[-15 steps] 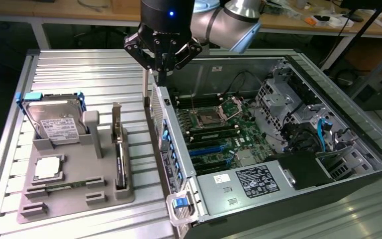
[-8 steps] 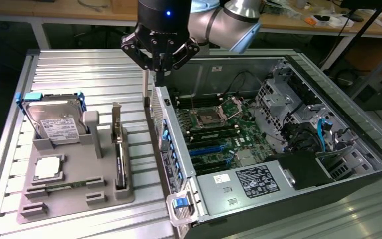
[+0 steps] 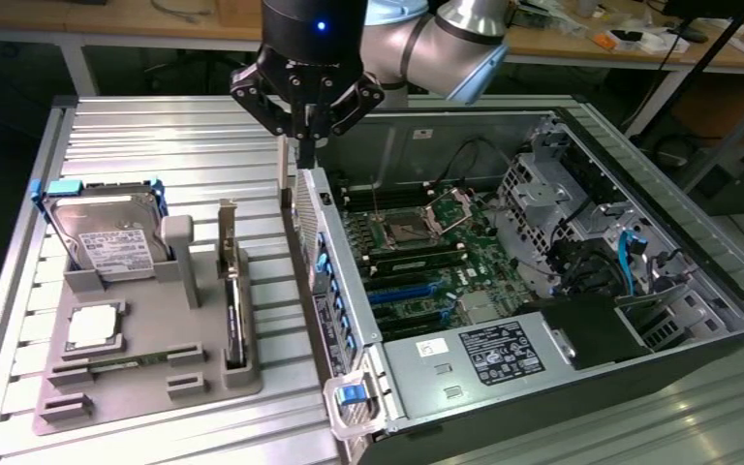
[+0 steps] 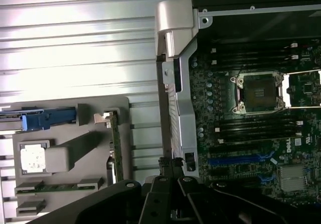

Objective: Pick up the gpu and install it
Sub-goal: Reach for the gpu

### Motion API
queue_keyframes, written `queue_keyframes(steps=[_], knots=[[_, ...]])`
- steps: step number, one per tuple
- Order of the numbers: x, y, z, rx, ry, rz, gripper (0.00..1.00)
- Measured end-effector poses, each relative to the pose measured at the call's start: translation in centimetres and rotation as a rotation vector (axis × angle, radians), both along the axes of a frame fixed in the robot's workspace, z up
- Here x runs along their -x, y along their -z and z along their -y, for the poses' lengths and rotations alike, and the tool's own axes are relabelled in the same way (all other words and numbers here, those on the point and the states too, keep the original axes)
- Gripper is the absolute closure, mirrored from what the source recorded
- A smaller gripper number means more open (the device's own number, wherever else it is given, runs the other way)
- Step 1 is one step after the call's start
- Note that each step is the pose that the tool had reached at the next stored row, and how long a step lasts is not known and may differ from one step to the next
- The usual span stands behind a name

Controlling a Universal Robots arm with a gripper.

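One gripper (image 3: 305, 145), its fingers drawn together, hangs just above the rear wall of the open computer case (image 3: 346, 291). In the exterior view the case's motherboard (image 3: 430, 257) lies at about four o'clock from it. The gpu (image 3: 232, 300) stands on edge in a slot of the grey holder (image 3: 152, 383) on the slatted table (image 3: 152, 145), at about seven o'clock from the gripper and well apart from it, its bracket end toward twelve o'clock, with the hard drive (image 3: 111, 242) at its ten o'clock and the CPU chip (image 3: 92, 327) at its nine.
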State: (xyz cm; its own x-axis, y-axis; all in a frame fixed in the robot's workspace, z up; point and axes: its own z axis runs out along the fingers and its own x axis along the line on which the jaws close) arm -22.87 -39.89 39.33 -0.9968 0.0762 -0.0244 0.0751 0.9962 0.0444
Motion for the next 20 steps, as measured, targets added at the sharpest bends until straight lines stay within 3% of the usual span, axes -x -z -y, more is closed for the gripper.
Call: queue_keyframes(steps=[20], knots=[[1.5, 0.0, 0.0, 0.0, 0.0, 0.0, 0.89]])
